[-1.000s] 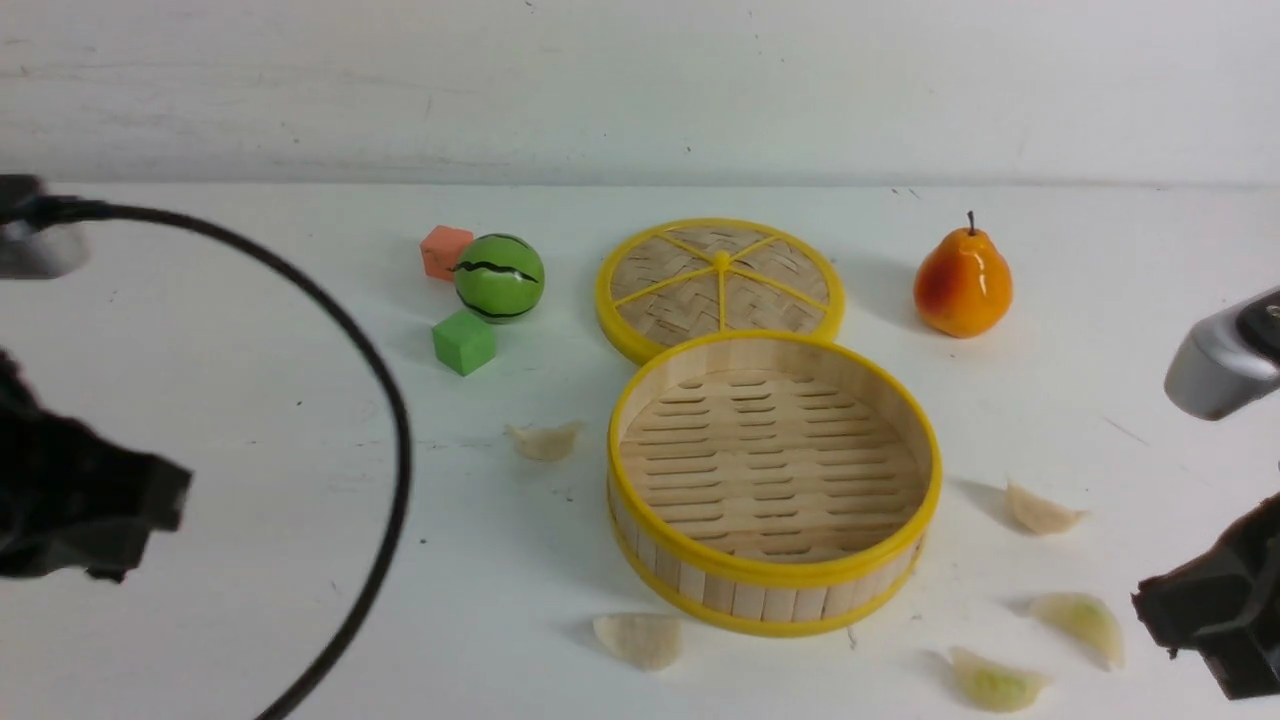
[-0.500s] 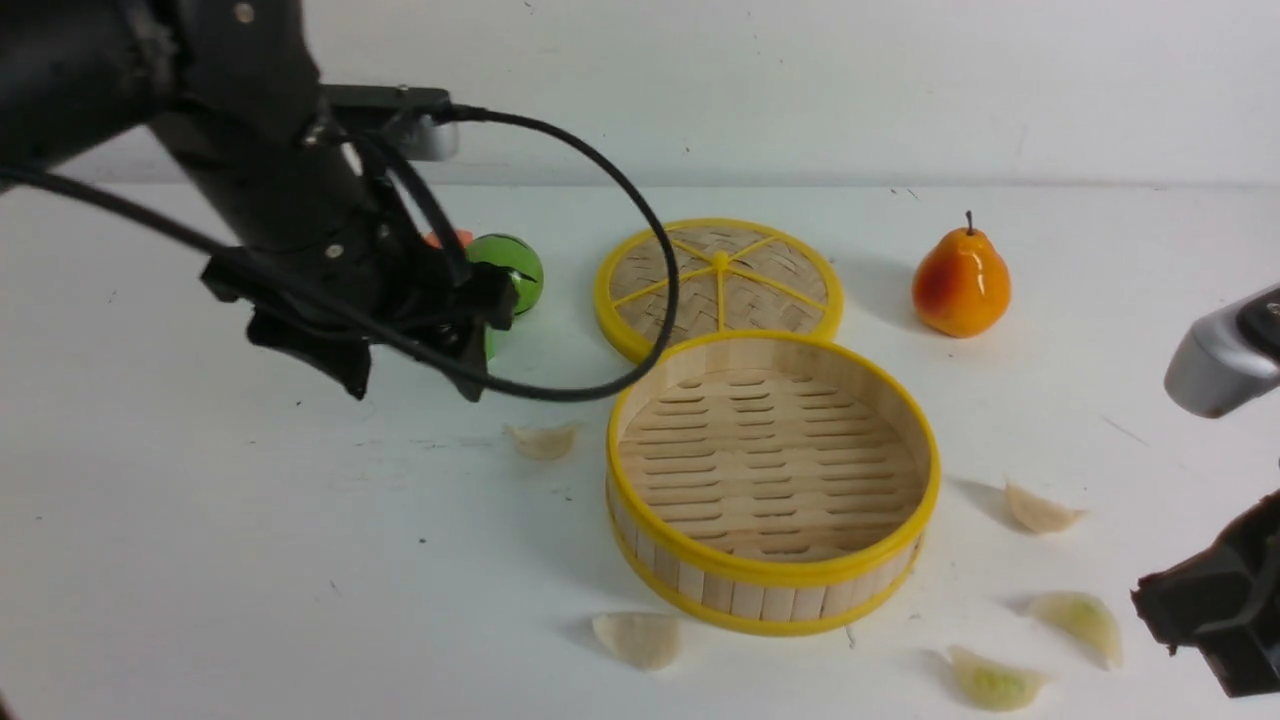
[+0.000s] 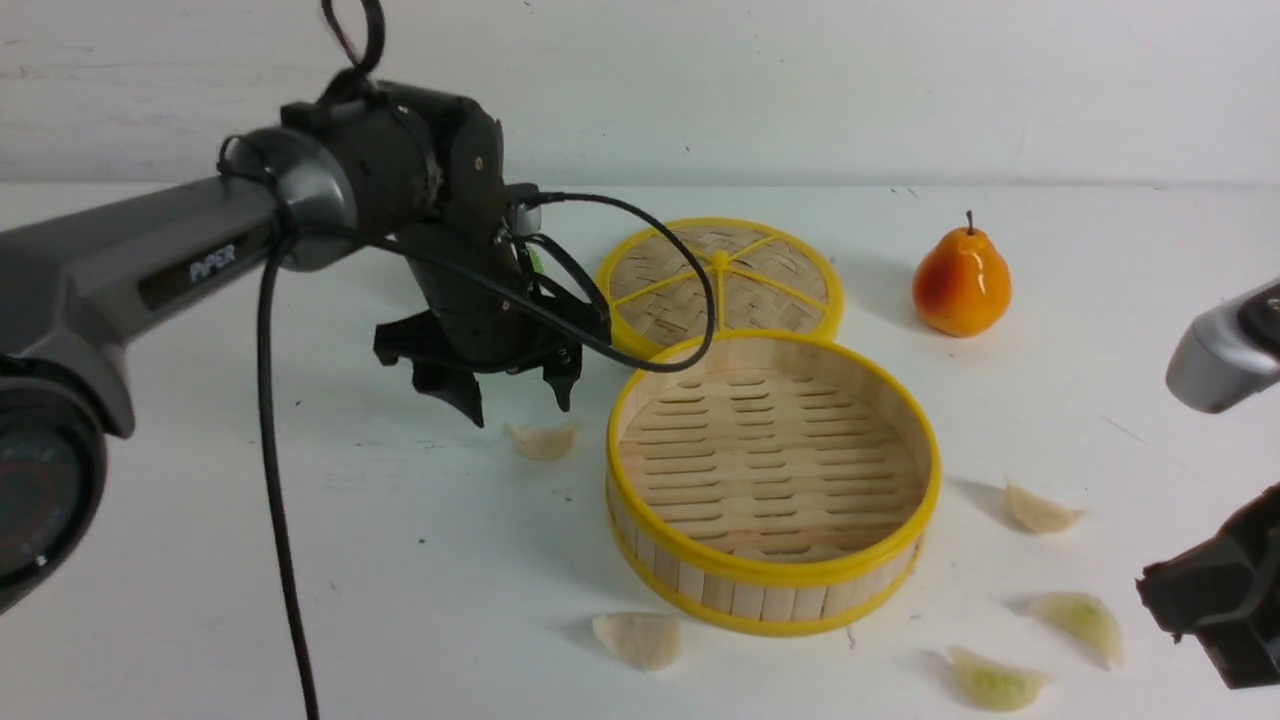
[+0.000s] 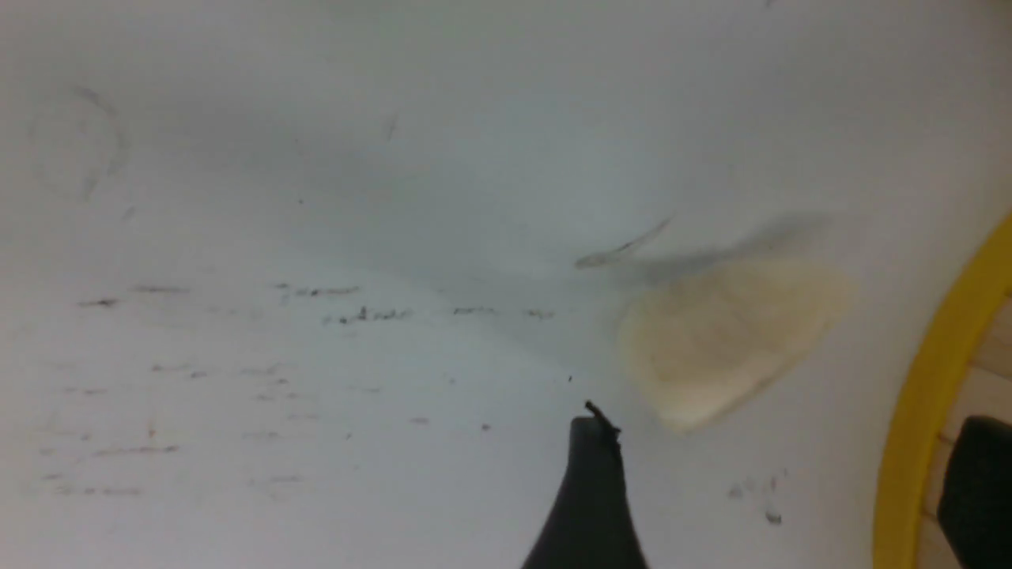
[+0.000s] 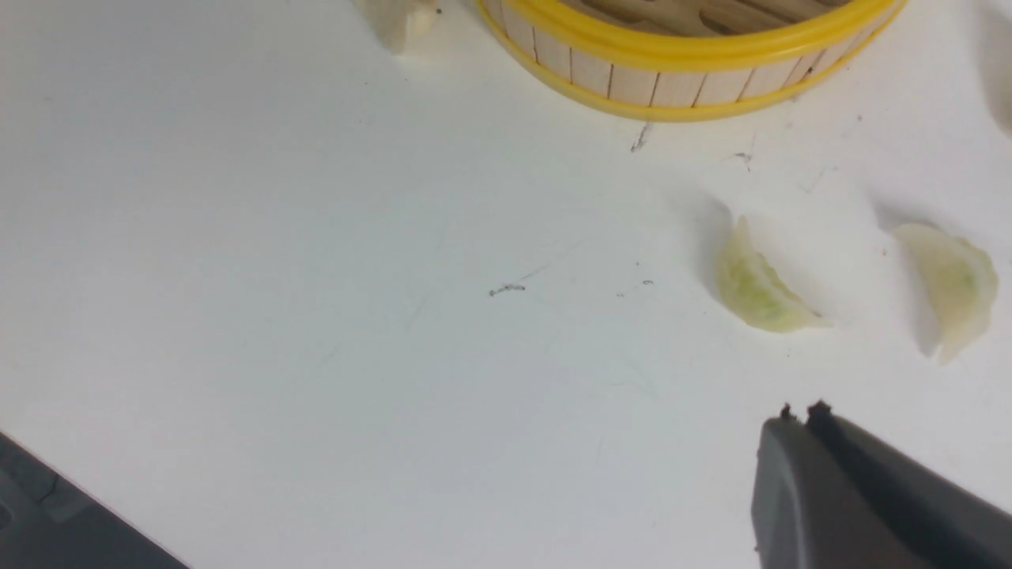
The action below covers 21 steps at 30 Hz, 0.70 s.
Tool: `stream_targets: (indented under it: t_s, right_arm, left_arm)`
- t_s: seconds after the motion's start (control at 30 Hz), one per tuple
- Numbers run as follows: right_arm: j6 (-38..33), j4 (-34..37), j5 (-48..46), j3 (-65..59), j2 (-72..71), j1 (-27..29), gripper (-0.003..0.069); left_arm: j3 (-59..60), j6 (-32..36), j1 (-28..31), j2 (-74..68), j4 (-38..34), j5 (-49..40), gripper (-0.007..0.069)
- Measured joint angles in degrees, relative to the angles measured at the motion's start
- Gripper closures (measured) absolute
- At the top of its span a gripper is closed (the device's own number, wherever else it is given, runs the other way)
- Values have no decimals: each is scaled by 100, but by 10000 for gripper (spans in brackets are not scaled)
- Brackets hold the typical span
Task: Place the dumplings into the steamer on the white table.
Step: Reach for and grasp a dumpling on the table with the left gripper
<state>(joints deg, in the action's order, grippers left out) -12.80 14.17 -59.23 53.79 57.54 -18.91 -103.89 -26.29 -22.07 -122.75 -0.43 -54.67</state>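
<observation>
The steamer [image 3: 770, 575] stands mid-table with nothing on its slatted floor. Three cream dumplings lie on the white table [image 3: 250, 560]: one left of the steamer [image 3: 543, 440], one at its front [image 3: 640, 638], one to its right [image 3: 1040, 510]. Two green-tinged dumplings [image 3: 1085, 618] [image 3: 995, 682] lie at the front right. My left gripper [image 3: 517, 403] hangs open just above the left cream dumpling [image 4: 727, 340], one finger [image 4: 589, 490] beside it, the other finger [image 4: 980, 482] just short of the steamer rim [image 4: 933, 395]. My right gripper [image 5: 800, 412] is shut and holds nothing, near the green dumplings [image 5: 759, 288] [image 5: 953, 284].
A flat woven lid with yellow spokes [image 3: 720, 280] lies behind the steamer, touching its back rim. An orange pear [image 3: 962, 285] stands at the back right. The left arm's cable [image 3: 275, 520] hangs down over the table's left part. A wall bounds the table's far edge.
My left arm has swung in from the left edge to just above the cream dumpling left of the steamer, and its jaws have opened. The right arm has barely moved.
</observation>
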Motion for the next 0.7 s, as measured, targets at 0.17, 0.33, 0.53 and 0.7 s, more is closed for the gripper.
stream_targets:
  t_s: [0.17, 0.33, 0.53, 0.7]
  right_arm:
    - [0, -165, 12, 0, 0, 0, 659]
    - [0, -183, 17, 0, 0, 0, 657]
    - [0, -206, 27, 0, 0, 0, 657]
    - [0, -206, 27, 0, 0, 0, 652]
  left_arm:
    - [-7, -495, 0, -320, 5, 231, 87]
    - [-11, -726, 0, -509, -2, 356, 91]
    - [-30, -811, 0, -595, -37, 538, 239]
    - [-30, -811, 0, -595, -37, 572, 289]
